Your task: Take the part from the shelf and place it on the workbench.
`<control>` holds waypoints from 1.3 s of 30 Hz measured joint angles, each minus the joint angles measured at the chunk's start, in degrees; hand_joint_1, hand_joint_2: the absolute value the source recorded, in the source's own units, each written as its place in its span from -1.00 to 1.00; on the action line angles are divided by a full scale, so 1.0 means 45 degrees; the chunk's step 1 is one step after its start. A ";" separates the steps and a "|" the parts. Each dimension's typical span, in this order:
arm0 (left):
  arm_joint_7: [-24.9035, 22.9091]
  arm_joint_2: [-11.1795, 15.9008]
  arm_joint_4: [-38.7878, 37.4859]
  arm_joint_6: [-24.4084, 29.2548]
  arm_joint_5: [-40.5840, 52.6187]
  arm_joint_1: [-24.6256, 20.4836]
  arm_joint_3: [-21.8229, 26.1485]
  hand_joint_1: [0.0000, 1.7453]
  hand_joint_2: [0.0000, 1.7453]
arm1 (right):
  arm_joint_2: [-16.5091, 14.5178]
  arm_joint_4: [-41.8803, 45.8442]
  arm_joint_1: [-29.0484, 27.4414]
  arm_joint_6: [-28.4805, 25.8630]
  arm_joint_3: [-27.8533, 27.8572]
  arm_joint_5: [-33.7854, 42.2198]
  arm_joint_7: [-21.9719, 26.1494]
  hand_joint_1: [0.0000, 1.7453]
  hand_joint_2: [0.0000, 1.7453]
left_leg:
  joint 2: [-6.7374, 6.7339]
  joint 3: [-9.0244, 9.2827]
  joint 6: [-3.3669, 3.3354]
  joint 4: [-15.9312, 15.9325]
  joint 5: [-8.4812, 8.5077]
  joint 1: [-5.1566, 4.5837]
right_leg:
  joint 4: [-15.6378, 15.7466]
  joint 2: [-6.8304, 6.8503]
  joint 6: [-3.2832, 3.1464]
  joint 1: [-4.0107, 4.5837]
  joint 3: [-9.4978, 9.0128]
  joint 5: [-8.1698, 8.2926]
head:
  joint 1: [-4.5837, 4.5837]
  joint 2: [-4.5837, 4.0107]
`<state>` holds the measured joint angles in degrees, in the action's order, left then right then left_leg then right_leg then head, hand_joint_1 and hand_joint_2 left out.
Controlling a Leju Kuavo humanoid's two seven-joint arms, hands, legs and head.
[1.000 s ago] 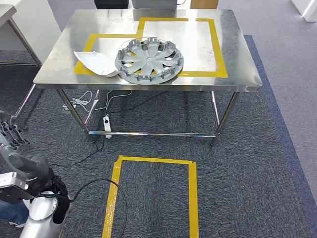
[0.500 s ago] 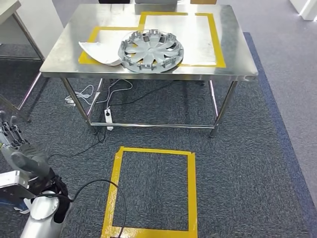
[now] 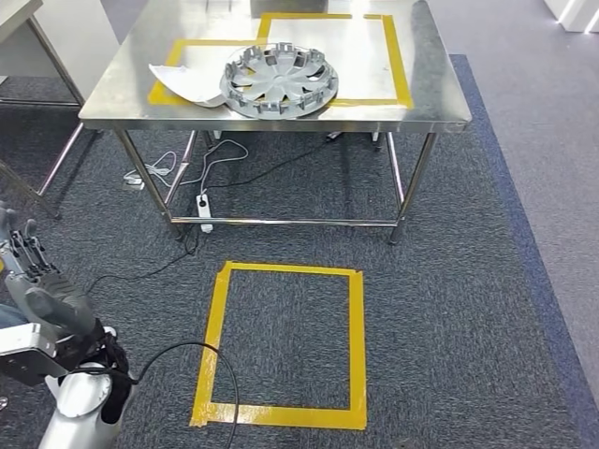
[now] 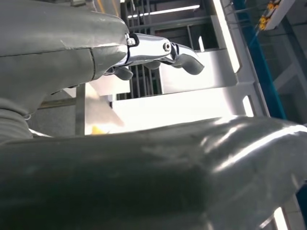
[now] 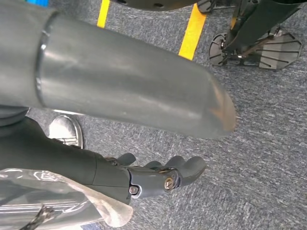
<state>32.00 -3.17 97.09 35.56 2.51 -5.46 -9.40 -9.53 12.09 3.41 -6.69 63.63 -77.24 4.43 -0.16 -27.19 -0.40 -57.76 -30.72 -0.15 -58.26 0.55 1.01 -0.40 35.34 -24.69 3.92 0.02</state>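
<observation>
- Hubcap point(image 3: 279, 79) flat on workbench point(image 3: 430, 89), well apart from left hand point(image 3: 42, 295).
- Round, no long axis; ribbed side up.
- Left hand empty, fingers loosely apart; right hand point(image 5: 159, 175) likewise.

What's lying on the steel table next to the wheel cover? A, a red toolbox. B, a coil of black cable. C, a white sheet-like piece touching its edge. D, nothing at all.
C: in the head view a white sheet-like piece lies against the wheel cover on the steel table.

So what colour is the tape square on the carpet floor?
Yellow tape square, clearest in the head view, on dark grey carpet.
</observation>
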 joint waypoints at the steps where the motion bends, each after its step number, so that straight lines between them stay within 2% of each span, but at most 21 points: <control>1: 0.0000 0.0001 0.0000 0.0000 0.0007 -0.0001 -0.0005 -1.00 -1.00 | 0.0000 0.0000 0.0000 0.0000 0.0000 0.0000 0.0001 -1.00 -1.00 | 0.0000 0.0016 -0.0063 0.0158 0.0032 -0.0038 | 0.0033 0.0002 0.0090 -0.0014 0.0041 0.0128 | 0.0002 0.0000; 3: -0.0001 0.0004 -0.0005 0.0000 0.0010 -0.0011 -0.0017 -1.00 -1.00 | 0.0001 0.0000 -0.0019 0.0000 0.0000 0.0000 0.0001 -1.00 -1.00 | -0.0030 -0.0192 -0.0235 0.0255 0.0298 -0.0037 | 0.0044 -0.0014 0.0261 -0.0052 0.0167 0.0153 | 0.0006 0.0000; 4: -0.0001 0.0000 -0.0010 0.0000 0.0010 -0.0020 -0.0027 -1.00 -1.00 | 0.0002 -0.0001 -0.0033 0.0004 0.0000 -0.0001 0.0000 -1.00 -1.00 | -0.0052 -0.0335 -0.0335 0.0308 0.0469 -0.0017 | -0.0170 -0.0036 0.0331 -0.0057 0.0299 -0.0188 | 0.0018 0.0000; 7: -0.0002 -0.0013 -0.0029 0.0000 0.0012 -0.0018 -0.0049 -1.00 -1.00 | 0.0005 -0.0002 -0.0046 0.0015 0.0000 -0.0002 -0.0001 -1.00 -1.00 | -0.0089 -0.0928 -0.0510 0.0316 0.0962 -0.0008 | -0.2199 -0.0079 0.0460 -0.0067 0.0881 -0.2059 | 0.0042 0.0000; 8: -0.0009 -0.0015 -0.0039 -0.0001 0.0013 -0.0008 -0.0051 -1.00 -1.00 | 0.0005 -0.0001 -0.0044 0.0016 0.0000 -0.0002 0.0000 -1.00 -1.00 | -0.0090 -0.1153 -0.0511 0.0295 0.1123 -0.0021 | -0.2953 -0.0081 0.0479 -0.0066 0.0979 -0.2357 | 0.0041 0.0000; 10: -0.0030 -0.0015 -0.0072 -0.0007 0.0027 0.0008 -0.0056 -1.00 -1.00 | 0.0005 0.0000 -0.0041 0.0029 0.0000 -0.0005 0.0004 -1.00 -1.00 | -0.0091 -0.1615 -0.0484 0.0245 0.1445 -0.0034 | -0.3478 -0.0081 0.0496 -0.0063 0.0692 -0.1993 | 0.0040 0.0000; 12: -0.0045 -0.0014 -0.0112 -0.0013 0.0048 0.0020 -0.0058 -1.00 -1.00 | 0.0012 0.0000 -0.0023 0.0049 0.0000 -0.0006 0.0011 -1.00 -1.00 | -0.0085 -0.2019 -0.0416 0.0168 0.1734 -0.0032 | -0.2336 -0.0082 0.0470 -0.0065 -0.0424 -0.1285 | 0.0040 0.0000; 14: -0.0056 -0.0013 -0.0131 -0.0012 0.0075 0.0023 -0.0056 -1.00 -1.00 | 0.0024 0.0000 0.0026 0.0058 0.0000 -0.0010 0.0018 -1.00 -1.00 | -0.0071 -0.2285 -0.0305 0.0059 0.1959 -0.0061 | -0.0367 -0.0088 0.0365 -0.0040 -0.1842 -0.1438 | 0.0038 0.0000; 16: -0.0092 -0.0013 -0.0147 -0.0007 0.0119 0.0030 -0.0061 -1.00 -1.00 | 0.0030 0.0000 0.0058 0.0063 -0.0001 -0.0019 0.0020 -1.00 -1.00 | -0.0072 -0.2387 -0.0172 0.0023 0.2173 -0.0068 | 0.0652 -0.0099 0.0187 0.0013 -0.2403 -0.1800 | 0.0019 0.0000; 18: -0.0130 -0.0016 -0.0177 0.0006 0.0186 0.0046 -0.0079 -1.00 -1.00 | 0.0032 -0.0001 0.0041 0.0067 -0.0001 -0.0030 0.0017 -1.00 -1.00 | -0.0061 -0.2444 -0.0020 0.0006 0.2236 -0.0027 | 0.0683 -0.0076 -0.0032 0.0008 -0.2231 -0.1681 | -0.0001 0.0000; 19: -0.0146 -0.0016 -0.0193 0.0015 0.0216 0.0056 -0.0088 -1.00 -1.00 | 0.0033 -0.0001 0.0032 0.0068 0.0000 -0.0034 0.0017 -1.00 -1.00 | -0.0048 -0.2514 0.0061 -0.0171 0.1985 -0.0005 | 0.0682 -0.0058 -0.0139 -0.0005 -0.2149 -0.1575 | -0.0036 0.0000; 22: -0.0223 -0.0010 -0.0249 0.0026 0.0260 0.0088 -0.0092 -1.00 -1.00 | 0.0037 0.0000 0.0023 0.0075 0.0002 -0.0036 0.0021 -1.00 -1.00 | -0.0028 -0.3013 0.0257 -0.2162 0.0278 0.0067 | 0.0677 -0.0009 -0.0307 -0.0027 -0.1854 -0.1244 | -0.0145 0.0000; 24: -0.0266 -0.0010 -0.0298 0.0024 0.0277 0.0123 -0.0096 -1.00 -1.00 | 0.0039 0.0000 0.0008 0.0090 0.0000 -0.0037 0.0021 -1.00 -1.00 | -0.0028 -0.3167 0.0312 -0.3446 -0.0204 0.0102 | 0.0626 -0.0004 -0.0292 -0.0024 -0.1669 -0.1059 | -0.0157 0.0000; 26: -0.0289 -0.0009 -0.0339 0.0022 0.0294 0.0140 -0.0109 -1.00 -1.00 | 0.0039 0.0000 -0.0005 0.0097 0.0000 -0.0033 0.0021 -1.00 -1.00 | -0.0028 -0.2549 0.0283 -0.2974 0.0245 0.0118 | 0.0527 -0.0009 -0.0255 -0.0025 -0.1481 -0.0936 | -0.0158 0.0000; 28: -0.0302 -0.0006 -0.0357 0.0019 0.0318 0.0130 -0.0122 -1.00 -1.00 | 0.0038 0.0000 -0.0002 0.0097 0.0001 -0.0028 0.0022 -1.00 -1.00 | -0.0020 -0.1415 0.0163 -0.1250 0.0721 0.0105 | 0.0410 -0.0011 -0.0208 -0.0018 -0.1317 -0.0885 | -0.0156 0.0000; 30: -0.0306 -0.0004 -0.0366 0.0019 0.0346 0.0124 -0.0128 -1.00 -1.00 | 0.0038 0.0000 0.0027 0.0097 0.0001 -0.0024 0.0024 -1.00 -1.00 | -0.0010 -0.0805 0.0034 -0.0147 0.0764 0.0050 | 0.0341 -0.0013 -0.0097 -0.0005 -0.1181 -0.0819 | -0.0158 0.0002; 32: -0.0307 -0.0002 -0.0369 0.0019 0.0359 0.0121 -0.0135 -1.00 -1.00 | 0.0039 0.0000 0.0049 0.0097 0.0000 -0.0024 0.0026 -1.00 -1.00 | -0.0006 -0.0806 -0.0092 0.0059 0.0711 0.0017 | 0.0330 -0.0010 0.0056 0.0003 -0.1078 -0.0733 | -0.0153 0.0002; 34: -0.0306 -0.0009 -0.0369 0.0019 0.0362 0.0107 -0.0146 -1.00 -1.00 | 0.0049 0.0000 0.0040 0.0100 0.0000 -0.0024 0.0027 -1.00 -1.00 | -0.0031 -0.0859 -0.0273 0.0202 0.0801 0.0065 | 0.0087 -0.0039 0.0181 -0.0004 -0.0873 -0.0937 | -0.0133 0.0000; 36: -0.0306 -0.0023 -0.0373 0.0019 0.0362 0.0102 -0.0159 -1.00 -1.00 | 0.0063 0.0000 0.0032 0.0102 0.0000 -0.0024 0.0029 -1.00 -1.00 | -0.0058 -0.0960 -0.0427 0.0290 0.0948 0.0101 | -0.1032 -0.0084 0.0267 -0.0026 -0.0311 -0.1661 | -0.0105 0.0000; 38: -0.0307 -0.0034 -0.0390 0.0015 0.0361 0.0111 -0.0169 -1.00 -1.00 | 0.0070 0.0000 0.0018 0.0104 0.0000 -0.0025 0.0029 -1.00 -1.00 | -0.0062 -0.1118 -0.0488 0.0279 0.1049 0.0075 | -0.2744 -0.0095 0.0327 -0.0040 0.0442 -0.2459 | -0.0089 0.0000; 39: -0.0307 -0.0036 -0.0407 0.0010 0.0361 0.0119 -0.0171 -1.00 -1.00 | 0.0073 0.0000 0.0006 0.0108 0.0000 -0.0025 0.0029 -1.00 -1.00 | -0.0063 -0.1184 -0.0490 0.0268 0.1095 0.0059 | -0.3286 -0.0095 0.0348 -0.0043 0.0660 -0.2613 | -0.0090 0.0000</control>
<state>30.62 -3.33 95.26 35.61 4.14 -4.92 -10.17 -9.20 12.09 3.44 -6.20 63.63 -77.36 4.56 -0.44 -32.52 -2.60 -56.55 -25.79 0.11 -73.05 0.13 2.57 -0.59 38.31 -36.45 3.51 0.02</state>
